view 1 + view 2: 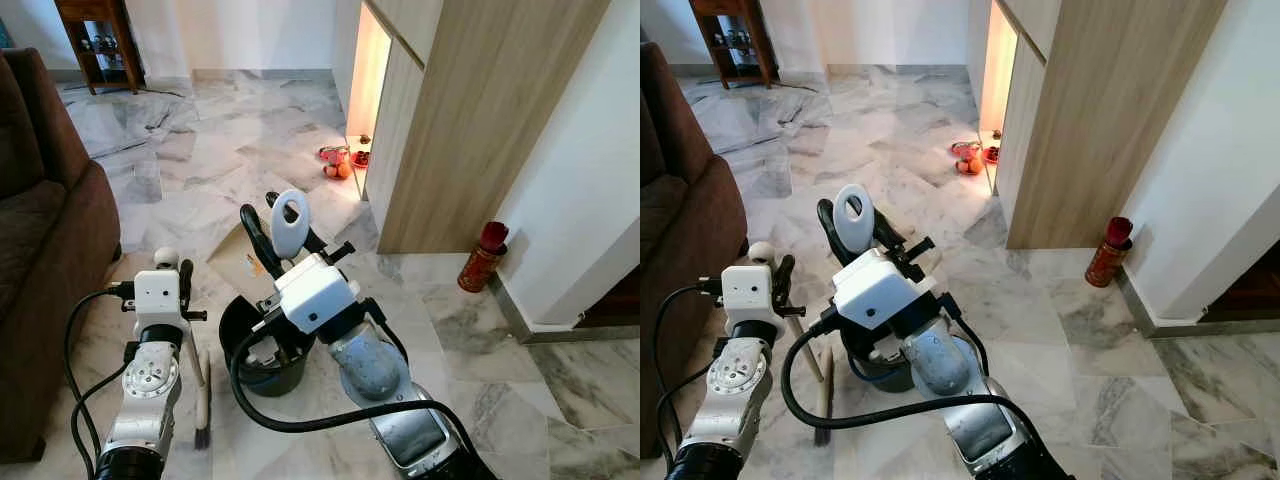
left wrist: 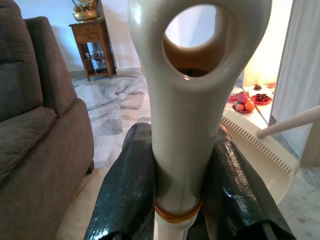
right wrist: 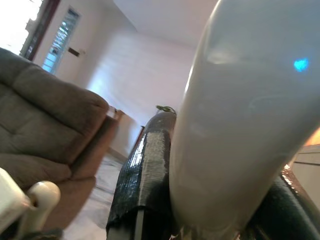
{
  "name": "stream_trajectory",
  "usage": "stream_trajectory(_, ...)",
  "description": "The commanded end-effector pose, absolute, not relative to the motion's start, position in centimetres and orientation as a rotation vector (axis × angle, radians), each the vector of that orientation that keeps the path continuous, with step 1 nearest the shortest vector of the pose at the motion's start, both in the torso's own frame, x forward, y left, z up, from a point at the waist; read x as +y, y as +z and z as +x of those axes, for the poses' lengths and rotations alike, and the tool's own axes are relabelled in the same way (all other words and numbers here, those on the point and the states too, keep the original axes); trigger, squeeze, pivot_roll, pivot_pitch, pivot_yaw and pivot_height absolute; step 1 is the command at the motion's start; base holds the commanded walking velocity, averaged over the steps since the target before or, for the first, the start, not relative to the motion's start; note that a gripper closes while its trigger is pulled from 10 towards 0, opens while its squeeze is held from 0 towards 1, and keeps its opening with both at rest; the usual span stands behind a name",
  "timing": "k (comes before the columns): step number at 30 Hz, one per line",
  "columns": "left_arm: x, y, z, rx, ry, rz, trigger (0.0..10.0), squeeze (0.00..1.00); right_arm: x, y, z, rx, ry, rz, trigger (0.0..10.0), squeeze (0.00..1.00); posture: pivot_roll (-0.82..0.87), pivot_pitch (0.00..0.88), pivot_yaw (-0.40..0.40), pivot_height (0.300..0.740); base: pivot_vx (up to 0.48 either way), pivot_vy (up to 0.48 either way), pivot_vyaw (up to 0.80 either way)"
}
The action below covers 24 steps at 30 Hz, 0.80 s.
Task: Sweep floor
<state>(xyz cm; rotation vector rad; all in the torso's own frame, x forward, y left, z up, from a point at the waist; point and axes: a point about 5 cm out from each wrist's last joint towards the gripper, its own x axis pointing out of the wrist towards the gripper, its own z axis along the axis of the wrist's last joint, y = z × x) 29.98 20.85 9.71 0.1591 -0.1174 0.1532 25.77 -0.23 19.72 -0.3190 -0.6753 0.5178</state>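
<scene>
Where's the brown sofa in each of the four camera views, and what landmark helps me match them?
Left eye: sofa along the left edge.
Right eye: sofa at the left edge again.
Left wrist: sofa beside the looped handle.
Right wrist: sofa past the white handle.
Shared landmark: wooden side table, beyond the sofa in both eye views and the left wrist view.
</scene>
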Motion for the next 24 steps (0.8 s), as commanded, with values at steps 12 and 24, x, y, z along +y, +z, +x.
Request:
stream_trajectory(12, 20.6, 10.3, 29.9, -0.159, 0.144, 0.179, 10.0, 0.0, -8.7, 21.7, 30.3, -0.643, 0.015, -0.398, 10.0, 0.0, 0.04, 0.0, -0.037, 0.74, 0.0, 0.0, 0.0)
stream_trajectory(24, 20.5, 9.9, 29.5, -0.151, 0.129, 0.19, 10.0, 0.0, -16.2, 15.8, 31.8, -0.31, -0.283, -0.316, 10.0, 0.0, 0.03, 0.0, -0.042, 0.74, 0.0, 0.0, 0.0)
